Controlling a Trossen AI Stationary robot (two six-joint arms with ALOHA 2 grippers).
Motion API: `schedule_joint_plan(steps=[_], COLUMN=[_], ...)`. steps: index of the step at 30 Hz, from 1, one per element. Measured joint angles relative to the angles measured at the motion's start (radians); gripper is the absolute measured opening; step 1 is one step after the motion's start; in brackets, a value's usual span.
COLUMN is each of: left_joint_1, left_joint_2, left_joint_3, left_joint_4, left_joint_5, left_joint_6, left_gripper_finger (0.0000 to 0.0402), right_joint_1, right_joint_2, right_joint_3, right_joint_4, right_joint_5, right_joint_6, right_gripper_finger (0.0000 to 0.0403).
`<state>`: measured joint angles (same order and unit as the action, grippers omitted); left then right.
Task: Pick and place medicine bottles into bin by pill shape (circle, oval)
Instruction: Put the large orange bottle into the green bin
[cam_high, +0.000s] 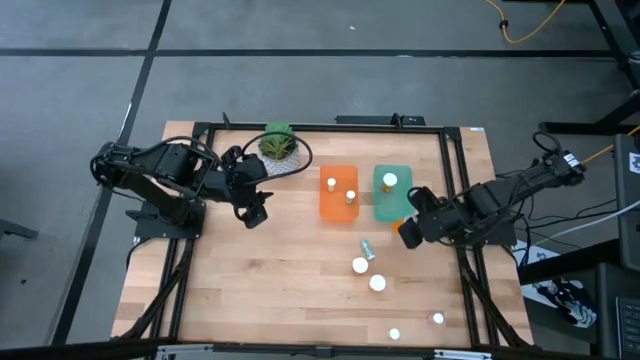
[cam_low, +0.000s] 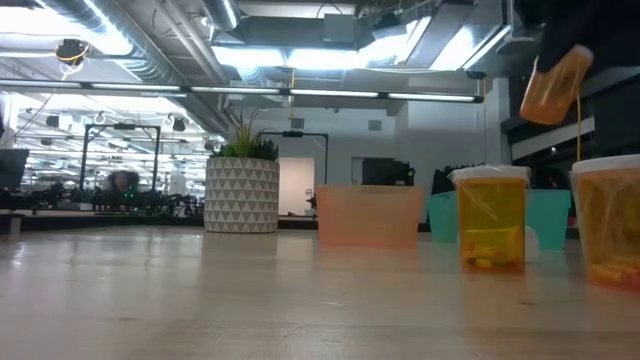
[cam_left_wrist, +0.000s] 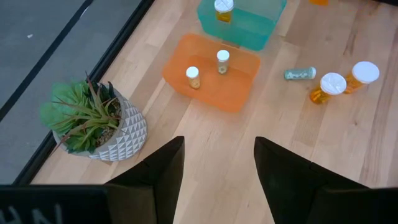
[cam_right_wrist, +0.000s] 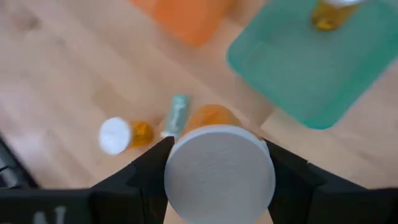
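My right gripper (cam_high: 410, 230) is shut on an amber medicine bottle (cam_right_wrist: 208, 118) with a white cap, held in the air just near of the teal bin (cam_high: 392, 195). The teal bin holds one bottle (cam_high: 389, 181). The orange bin (cam_high: 338, 193) beside it holds two (cam_left_wrist: 222, 57). Several more bottles stand on the table (cam_high: 360, 265), (cam_high: 377, 283), and a small greenish vial (cam_high: 367, 248) lies on its side. My left gripper (cam_left_wrist: 219, 155) hangs open above the table's left part, near the plant. My right gripper pinches the bottle by the sides of its white cap (cam_right_wrist: 219, 174), one finger (cam_right_wrist: 146, 171) on each side. The fingers slant down from the table's right. The bottle is lifted clear and tilted, its amber body (cam_low: 555, 85) pointing down and away beyond the fingertips.
A green plant in a white patterned pot (cam_high: 278, 146) stands at the far edge, left of the bins. Two more bottles (cam_high: 438, 319), (cam_high: 394, 334) stand near the near right corner. Bare wood lies across the table's left and near-middle parts.
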<state>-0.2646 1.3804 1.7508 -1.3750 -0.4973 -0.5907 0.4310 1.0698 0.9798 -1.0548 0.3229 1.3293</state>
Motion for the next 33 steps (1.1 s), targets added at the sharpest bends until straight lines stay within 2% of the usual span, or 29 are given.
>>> schedule_joint_plan(steps=[6,13,19,24,33], left_joint_1=[0.0,0.0,0.0,0.0,0.0], left_joint_2=[0.0,0.0,0.0,0.0,0.0], left_joint_3=[0.0,0.0,0.0,0.0,0.0], left_joint_4=[0.0,0.0,0.0,0.0,0.0], left_joint_5=[0.0,-0.009,-0.014,-0.015,-0.015], left_joint_6=[0.0,0.0,0.0,0.0,0.0], left_gripper_finger=[0.0187,0.0187,0.0187,0.0187,0.0187], right_joint_1=[-0.12,-0.298,-0.438,-0.498,-0.527], right_joint_2=[0.0,0.024,0.112,0.202,0.364], right_joint_3=[0.0,0.0,0.0,0.0,0.0], right_joint_4=[-0.085,-0.056,-0.056,-0.024,0.117], right_joint_5=[0.003,0.016,-0.057,-0.116,-0.144], right_joint_6=[-0.011,-0.137,-0.282,-0.384,-0.475], right_gripper_finger=[0.0206,0.0206,0.0206,0.0206,0.0206])
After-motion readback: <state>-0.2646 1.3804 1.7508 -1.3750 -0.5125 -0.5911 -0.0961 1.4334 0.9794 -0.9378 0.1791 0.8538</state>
